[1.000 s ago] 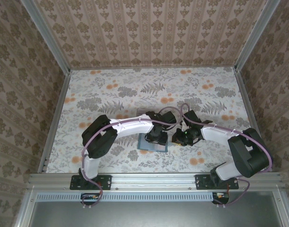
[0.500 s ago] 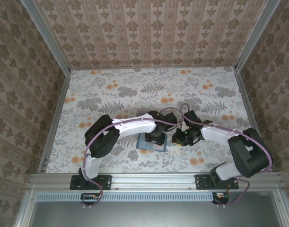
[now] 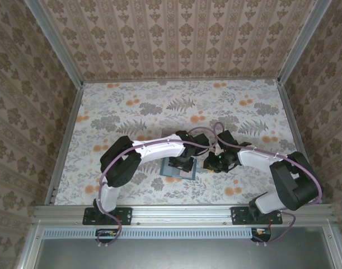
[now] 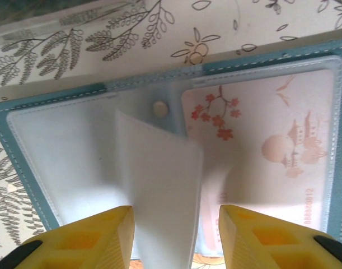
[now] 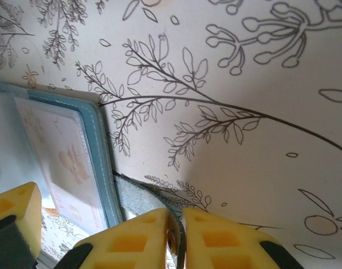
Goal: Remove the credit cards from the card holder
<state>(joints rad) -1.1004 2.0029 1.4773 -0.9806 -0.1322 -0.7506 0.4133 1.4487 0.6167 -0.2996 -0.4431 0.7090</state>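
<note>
The teal card holder (image 3: 172, 172) lies open on the floral table. In the left wrist view its teal border (image 4: 271, 58) frames clear sleeves. A pale pink card (image 4: 260, 140) with blossoms sits inside the right sleeve. A loose translucent sleeve page (image 4: 159, 179) stands up between the spread yellow fingers of my left gripper (image 4: 176, 224), which is open just above the card holder (image 3: 183, 162). My right gripper (image 5: 175, 216) is shut on the strap tab (image 5: 140, 196) at the card holder's right edge (image 5: 101, 162). The pink card (image 5: 64, 157) shows there too. The dark grey card is hidden.
The edge of a transparent plastic tray (image 4: 47, 22) lies just beyond the card holder. The right gripper (image 3: 211, 164) sits close beside the left one. Patterned walls enclose the table; open floral surface spreads behind and to both sides of the arms.
The left gripper has shifted slightly left and nearer over the open card holder. The right gripper has kept its hold on the strap tab.
</note>
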